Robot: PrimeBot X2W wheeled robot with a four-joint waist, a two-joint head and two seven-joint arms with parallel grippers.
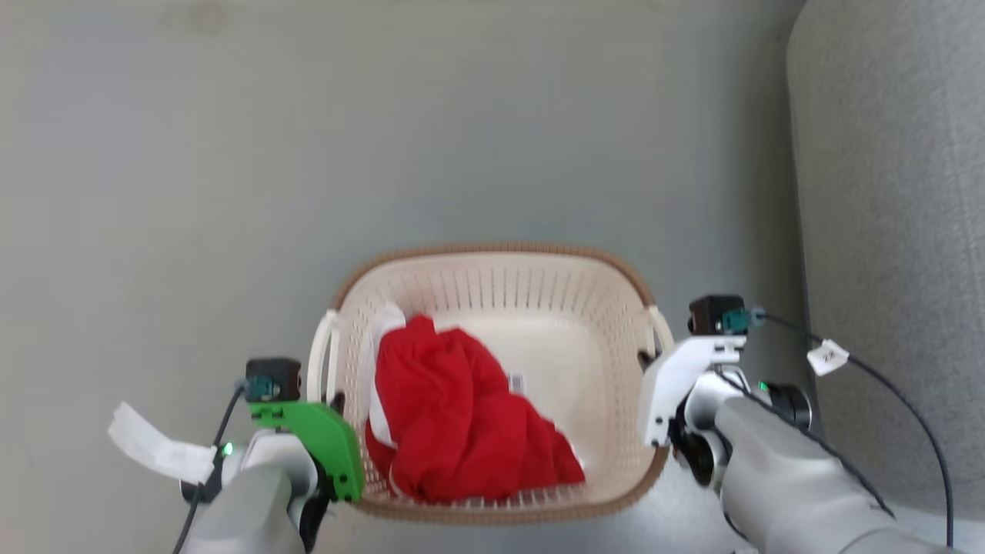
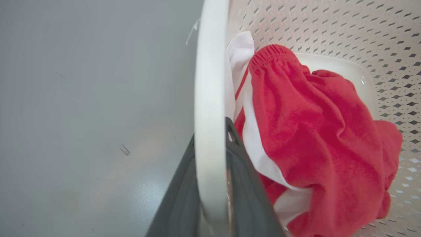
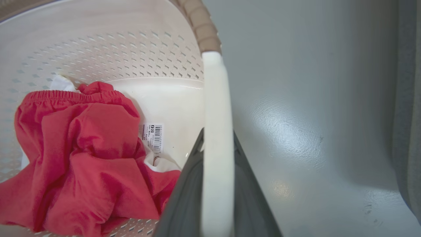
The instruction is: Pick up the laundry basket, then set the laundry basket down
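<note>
The laundry basket (image 1: pixel 492 251) is cream-white with a brown woven-look rim, and it sits low in the middle of the head view. My left gripper (image 1: pixel 335 403) is shut on its white left handle (image 2: pixel 210 98), one dark finger on each side of the bar. My right gripper (image 1: pixel 648 360) is shut the same way on the right handle (image 3: pixel 217 112). Inside the basket lies a red garment (image 1: pixel 454 415) with white trim. Whether the basket's base touches the floor is hidden.
The grey floor (image 1: pixel 385 138) stretches ahead and to the left. A grey upholstered piece of furniture (image 1: pixel 893 192) stands close on the right, beside my right arm. A barcode label (image 3: pixel 154 136) sticks to the basket's bottom.
</note>
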